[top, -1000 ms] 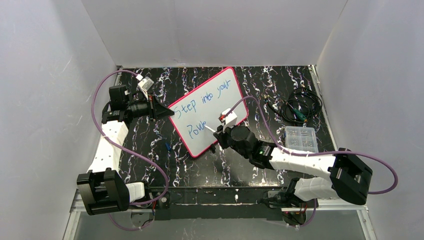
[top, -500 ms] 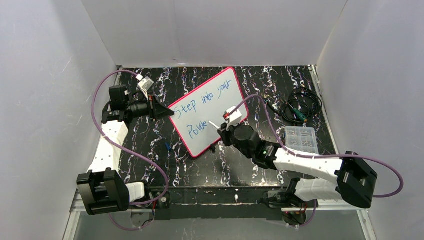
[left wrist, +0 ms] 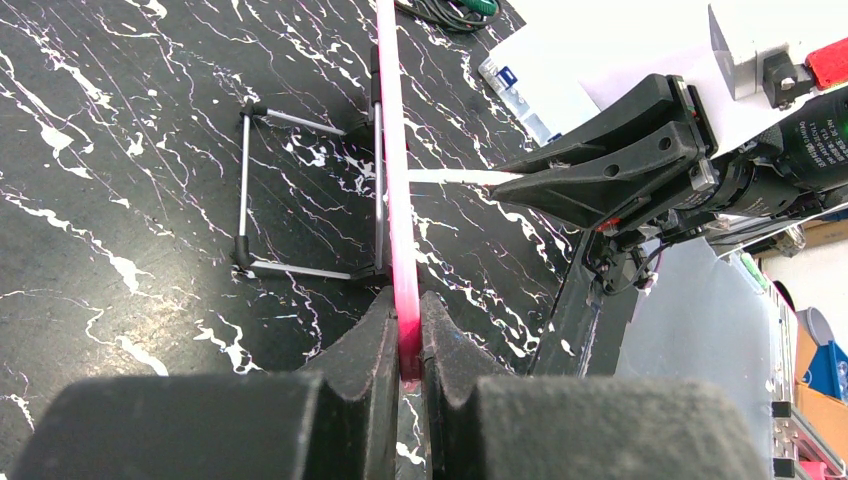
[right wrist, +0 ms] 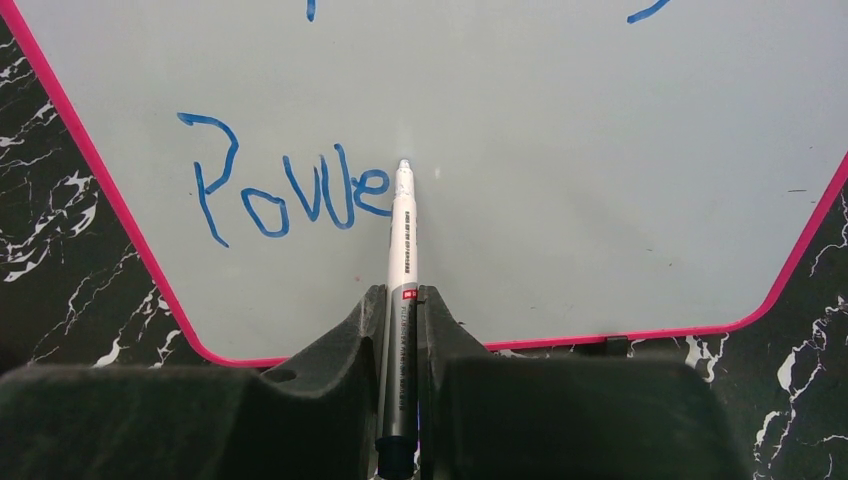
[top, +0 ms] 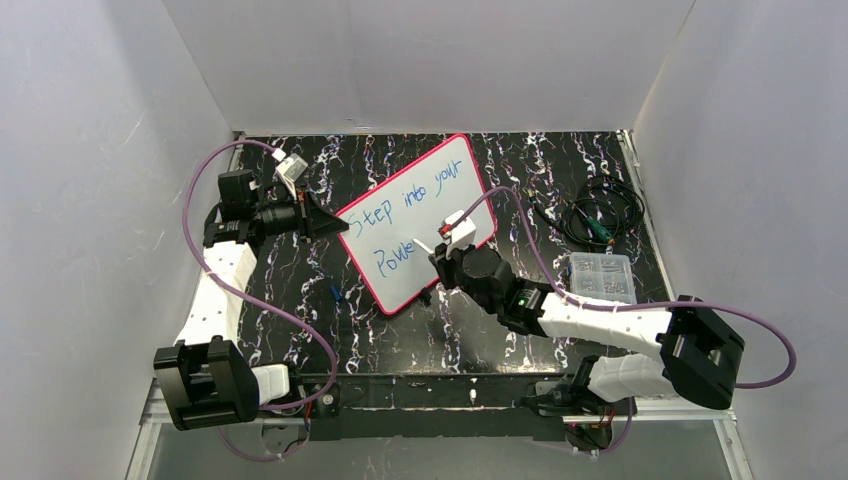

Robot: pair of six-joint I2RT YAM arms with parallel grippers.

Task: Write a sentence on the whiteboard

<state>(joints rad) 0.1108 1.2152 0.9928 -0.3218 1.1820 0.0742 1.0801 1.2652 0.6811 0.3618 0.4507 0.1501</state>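
The left arm (top: 215, 290) rose along its side, elbow bent, the left gripper (left wrist: 405, 318) pinched tight on the whiteboard (left wrist: 392, 150) edge. The right arm (top: 600, 320) stretched low across, the right gripper (right wrist: 402, 300) clamped on a marker pen (right wrist: 404, 230).

The whiteboard (top: 415, 225) has a smooth, faintly glossy white face (a soft glare sits by the pen tip in the right wrist view). Its thin pink-red frame looks like plastic. The marker pen (right wrist: 404, 235) has a smooth white plastic barrel with small print. The left gripper (left wrist: 405, 310) and right gripper (right wrist: 402, 300) have matt black moulded plastic fingers, slightly grainy. The table (top: 560, 170) is black with white marble veining and a low sheen. The stand (left wrist: 243, 180), left of centre in the left wrist view, is thin bright metal rod. The storage box (top: 602, 275), at right in the top view, is clear plastic.
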